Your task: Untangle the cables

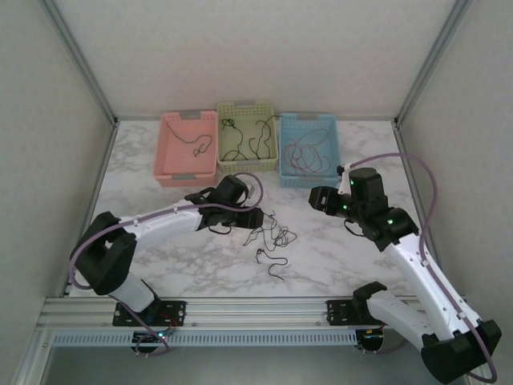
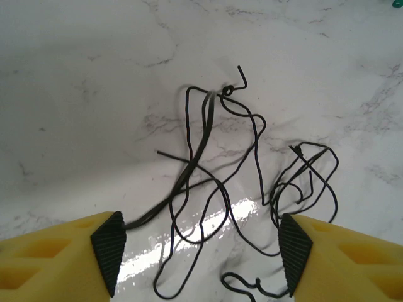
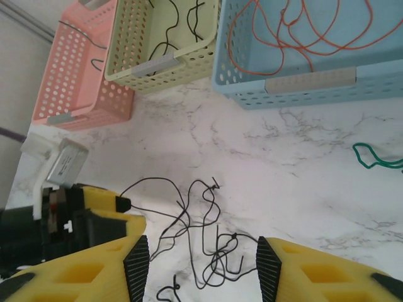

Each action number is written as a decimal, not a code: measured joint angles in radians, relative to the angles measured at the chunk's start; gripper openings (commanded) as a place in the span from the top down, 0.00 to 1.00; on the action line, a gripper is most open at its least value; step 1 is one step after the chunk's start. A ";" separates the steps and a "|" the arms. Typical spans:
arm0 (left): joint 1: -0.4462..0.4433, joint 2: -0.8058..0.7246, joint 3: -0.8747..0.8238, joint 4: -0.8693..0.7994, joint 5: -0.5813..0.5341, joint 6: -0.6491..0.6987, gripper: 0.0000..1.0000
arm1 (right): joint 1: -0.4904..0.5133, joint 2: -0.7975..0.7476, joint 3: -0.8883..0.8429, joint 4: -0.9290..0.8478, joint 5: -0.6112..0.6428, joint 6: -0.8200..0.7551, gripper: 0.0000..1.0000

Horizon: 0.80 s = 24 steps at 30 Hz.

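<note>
Your black cables (image 1: 272, 235) lie in a loose tangle on the table (image 1: 160, 265), about midway between its side edges and closer to the near edge. The left gripper (image 2: 201, 251) straddles them with its jaws apart, one strand reaching a fingertip. The right gripper (image 3: 201, 267) hangs above with its jaws apart, holding nothing. The pink basket (image 1: 164, 167), green basket (image 1: 245, 105) and blue basket (image 1: 309, 181) line the far edge.
</note>
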 measured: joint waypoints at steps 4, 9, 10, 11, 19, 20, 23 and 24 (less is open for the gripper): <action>0.001 0.024 0.024 0.005 0.000 0.018 0.77 | 0.000 -0.014 -0.039 -0.009 0.021 0.000 0.49; 0.002 -0.005 0.047 -0.025 0.000 0.037 1.00 | 0.000 0.000 -0.065 -0.020 0.075 0.002 0.47; 0.002 -0.032 0.050 -0.043 -0.002 0.037 1.00 | -0.002 0.009 -0.067 -0.025 0.098 0.006 0.48; 0.002 -0.061 0.054 -0.062 -0.005 0.038 1.00 | -0.009 0.022 -0.068 -0.029 0.122 0.014 0.49; 0.002 -0.387 0.126 -0.198 -0.037 0.042 1.00 | -0.139 0.222 -0.098 -0.022 0.185 0.156 0.59; 0.003 -0.412 0.126 -0.211 -0.038 0.042 1.00 | -0.160 0.244 -0.108 -0.013 0.174 0.186 0.60; 0.003 -0.464 0.126 -0.261 -0.042 0.041 1.00 | -0.212 0.283 -0.137 0.028 0.134 0.281 0.60; 0.004 -0.478 0.123 -0.275 -0.045 0.041 1.00 | -0.229 0.299 -0.142 0.047 0.116 0.315 0.60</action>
